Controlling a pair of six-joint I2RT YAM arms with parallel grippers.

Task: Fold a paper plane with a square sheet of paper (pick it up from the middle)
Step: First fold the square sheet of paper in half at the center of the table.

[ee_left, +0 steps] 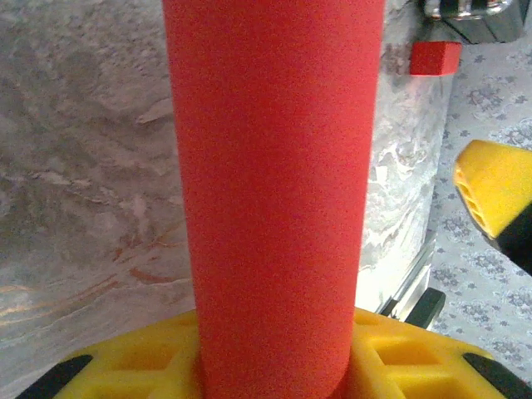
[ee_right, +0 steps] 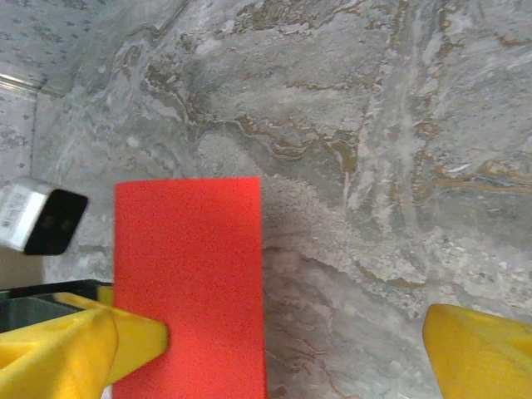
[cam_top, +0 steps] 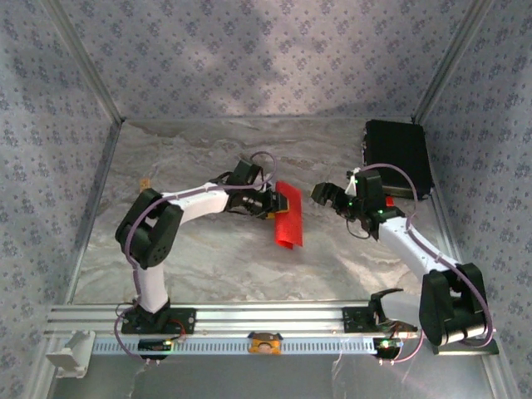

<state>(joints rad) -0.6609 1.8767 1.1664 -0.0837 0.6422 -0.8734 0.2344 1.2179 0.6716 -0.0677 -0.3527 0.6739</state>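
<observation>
a: where is the square sheet of paper [cam_top: 289, 216]?
b: near the middle of the surface [cam_top: 208, 150], a little towards its right edge. it shows as a long red strip, lying along the line from the far edge to the near edge.
a: who has it?
b: the left end effector [cam_top: 268, 204]. its yellow fingers [ee_left: 125, 362] are clamped on the strip, one at each side, and the paper runs straight out ahead of the left wrist camera.
a: and the right end effector [ee_right: 293, 337]?
b: its fingers are spread wide, with part of the strip and the bare surface showing between them. one yellow fingertip overlaps the strip's edge in the right wrist view, but i cannot tell whether it touches.
a: anything else?
b: a black case [cam_top: 399, 156] in the far right corner, and a small red block [ee_left: 435, 58] beyond the strip.
</observation>
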